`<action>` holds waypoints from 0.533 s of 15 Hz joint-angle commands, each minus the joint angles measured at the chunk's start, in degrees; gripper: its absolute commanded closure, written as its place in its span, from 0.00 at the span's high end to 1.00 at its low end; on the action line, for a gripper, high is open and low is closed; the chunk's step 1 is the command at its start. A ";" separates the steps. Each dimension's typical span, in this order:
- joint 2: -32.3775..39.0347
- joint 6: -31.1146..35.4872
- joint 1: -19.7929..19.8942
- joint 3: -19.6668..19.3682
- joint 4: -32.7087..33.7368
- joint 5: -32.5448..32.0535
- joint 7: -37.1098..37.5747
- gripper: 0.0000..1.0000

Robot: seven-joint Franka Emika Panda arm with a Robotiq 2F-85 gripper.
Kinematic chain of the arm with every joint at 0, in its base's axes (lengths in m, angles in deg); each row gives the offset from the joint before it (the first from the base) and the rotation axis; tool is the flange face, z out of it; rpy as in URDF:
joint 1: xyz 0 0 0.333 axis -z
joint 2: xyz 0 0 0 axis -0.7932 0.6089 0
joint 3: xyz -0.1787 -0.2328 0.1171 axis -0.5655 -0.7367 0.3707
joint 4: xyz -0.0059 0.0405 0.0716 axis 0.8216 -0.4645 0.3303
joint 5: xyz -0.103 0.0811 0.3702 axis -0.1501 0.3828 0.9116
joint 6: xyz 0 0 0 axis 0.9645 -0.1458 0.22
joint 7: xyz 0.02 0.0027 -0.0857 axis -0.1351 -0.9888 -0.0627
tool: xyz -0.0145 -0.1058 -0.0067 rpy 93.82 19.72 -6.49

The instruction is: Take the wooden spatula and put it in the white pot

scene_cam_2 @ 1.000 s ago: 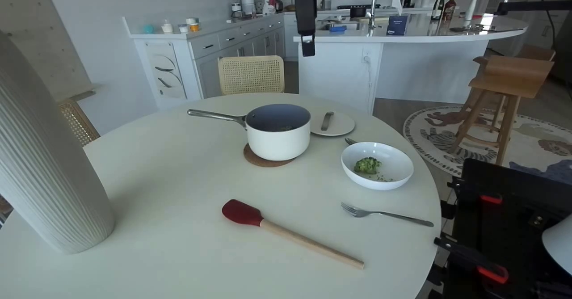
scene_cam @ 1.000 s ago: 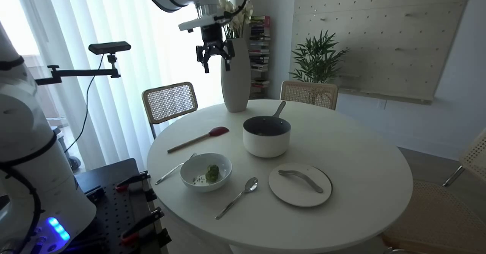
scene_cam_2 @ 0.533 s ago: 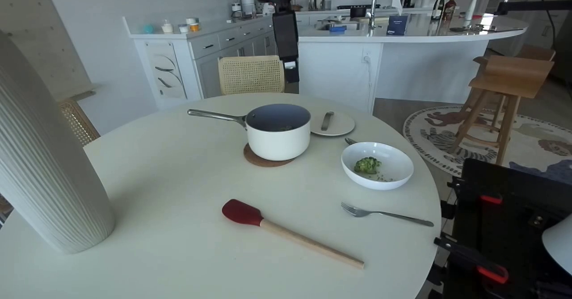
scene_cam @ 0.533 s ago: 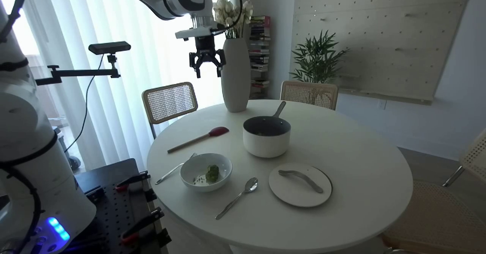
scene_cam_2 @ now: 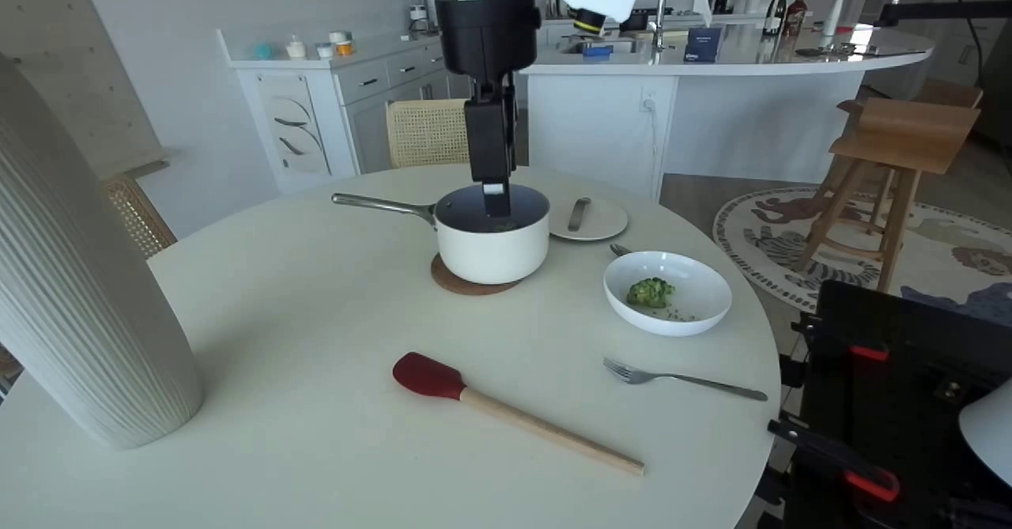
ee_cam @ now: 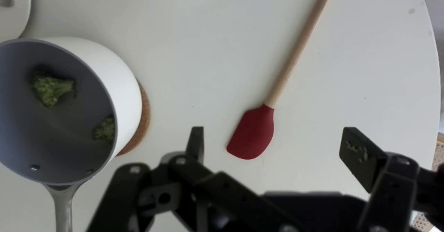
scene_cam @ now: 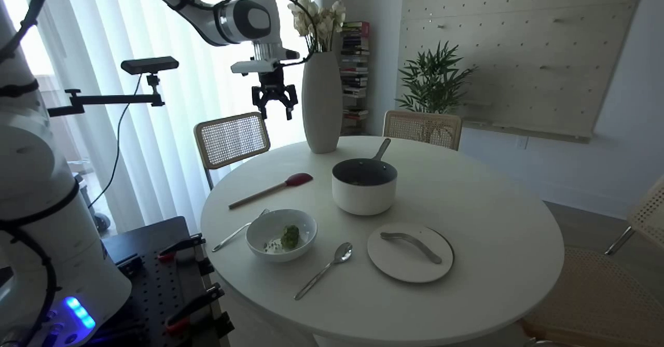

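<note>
The wooden spatula [scene_cam_2: 518, 417] lies flat on the worktop [scene_cam_2: 316, 331], near the white pot [scene_cam_2: 492, 258] but not touching it; the pot stands upright on a brown mat [scene_cam_2: 447, 277]. In an exterior view the long axis of the spatula runs diag., from the red head [scene_cam_2: 428, 375] at upper left to the end of the wood handle [scene_cam_2: 553, 432] at lower right. Head points approx. into the space btw. the tall vase [scene_cam_2: 87, 276] and the pot; handle points to the worktop edge. In the wrist view this axis is steep: handle goes up, leaning right, and head is low, directed down and a bit left. A fork [scene_cam_2: 685, 379] lies btw. the spatula and a white bowl [scene_cam_2: 702, 280].

The hand [scene_cam: 276, 116] hangs high above the worktop, directed down. Its fingers [ee_cam: 197, 143] are spread wide, w/ nothing in grip.
</note>
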 commanded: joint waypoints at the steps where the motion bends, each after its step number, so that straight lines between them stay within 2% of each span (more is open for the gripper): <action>1: -1.14 4.81 -2.68 2.52 -5.02 0.52 10.46 1.00; 6: -1.03 9.31 -7.92 7.26 -9.87 -2.20 32.13 1.00; 8: -0.99 9.68 -8.94 8.03 -11.69 -1.78 37.79 1.00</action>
